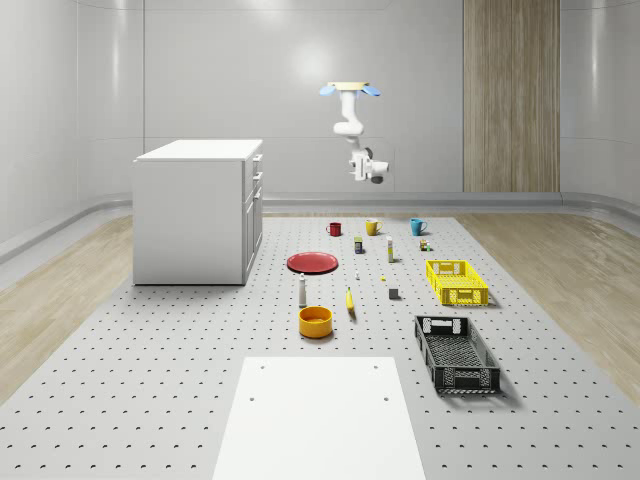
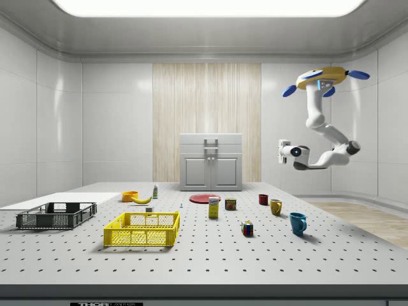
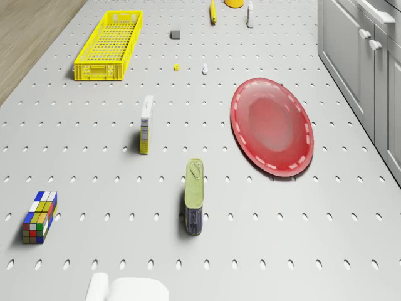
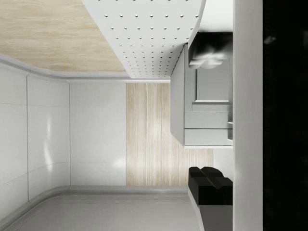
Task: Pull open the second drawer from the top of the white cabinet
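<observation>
The white cabinet stands on the perforated table toward the whole-scene view's left, its drawer fronts turned to the right. Its second drawer is shut, with its handle in the stack facing the side camera. The drone hovers high above the far part of the table, well off to the cabinet's front side. Its white arm hangs down to my gripper, which sits at about drawer height and far from the cabinet. In the wrist view the cabinet lies ahead between the two dark fingers; the gripper is open and empty.
On the table in front of the cabinet lie a red plate, a can, a small box, a puzzle cube and three mugs. A yellow crate, black crate and orange bowl sit nearer.
</observation>
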You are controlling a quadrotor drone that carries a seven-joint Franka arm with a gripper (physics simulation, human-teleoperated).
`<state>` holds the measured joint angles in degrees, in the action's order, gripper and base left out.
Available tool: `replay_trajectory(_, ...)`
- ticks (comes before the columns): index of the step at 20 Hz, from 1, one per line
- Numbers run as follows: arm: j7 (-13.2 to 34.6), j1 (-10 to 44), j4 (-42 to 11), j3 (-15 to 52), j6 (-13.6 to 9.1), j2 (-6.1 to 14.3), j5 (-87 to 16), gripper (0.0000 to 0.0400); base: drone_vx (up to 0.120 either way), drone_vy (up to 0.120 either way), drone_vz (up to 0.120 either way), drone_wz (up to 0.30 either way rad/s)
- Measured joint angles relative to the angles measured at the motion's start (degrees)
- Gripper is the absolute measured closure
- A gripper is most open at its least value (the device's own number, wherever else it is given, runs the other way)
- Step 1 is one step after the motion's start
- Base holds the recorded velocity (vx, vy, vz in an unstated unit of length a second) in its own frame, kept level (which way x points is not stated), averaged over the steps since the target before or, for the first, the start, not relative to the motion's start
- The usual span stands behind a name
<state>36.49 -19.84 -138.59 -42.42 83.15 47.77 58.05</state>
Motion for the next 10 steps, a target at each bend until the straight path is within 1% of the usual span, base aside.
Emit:
replay_trajectory(3, 0.4, -1.2, -0.2, -0.6, 0.9, 0.8, -0.4, 0.01, 0.12, 0.0, 0.0, 0.0)
replay_trajectory(4, 0.6, -1.5, -0.2, -0.8, 1.2, 1.1, -0.6, 0.01, 0.12, -0.08, 0.0, 0.0)
replay_trajectory(9, 1.3, -3.3, -0.5, -1.8, 2.6, 2.5, -1.4, 0.01, 0.12, -0.12, 0.0, 0.0)
replay_trajectory(10, 1.4, -3.7, -0.5, -1.9, 2.9, 2.7, -1.6, 0.01, 0.12, -0.04, 0.0, 0.0)
